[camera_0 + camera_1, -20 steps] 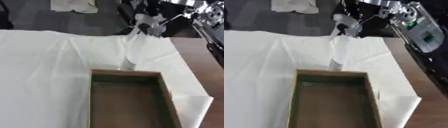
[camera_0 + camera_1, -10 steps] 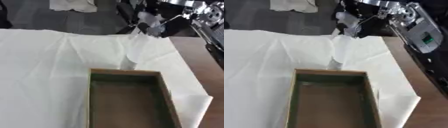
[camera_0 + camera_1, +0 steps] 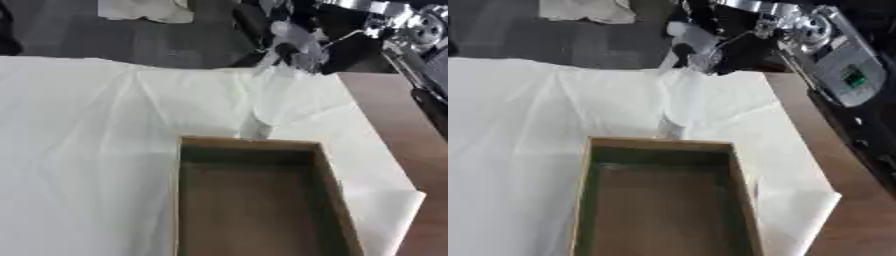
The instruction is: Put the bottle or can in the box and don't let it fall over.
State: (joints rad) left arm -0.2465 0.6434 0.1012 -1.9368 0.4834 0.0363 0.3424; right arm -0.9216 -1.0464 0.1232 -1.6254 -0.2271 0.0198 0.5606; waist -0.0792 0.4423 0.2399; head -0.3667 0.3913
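A clear plastic bottle [image 3: 267,102] leans behind the far wall of the open brown box [image 3: 188,200], its lower end low by that wall and its top tilted toward the upper right. My right hand [image 3: 302,47] comes in from the upper right and is shut on the bottle's top; blur hides just how the fingers lie. The box's inside is bare. The bottle also shows in the right eye view [image 3: 677,102], with the right hand [image 3: 697,47] above it. My left hand shows in no view.
A wrinkled white cloth [image 3: 87,125] covers the table and ends in a folded corner at the lower right [image 3: 394,200]. Bare brown tabletop [image 3: 833,150] runs along the right side. My right arm's black and silver parts [image 3: 842,70] hang over that edge.
Hardly anything: my right hand with the bottle's top has held roughly still, while the bottle's lower end stays behind the box's far wall.
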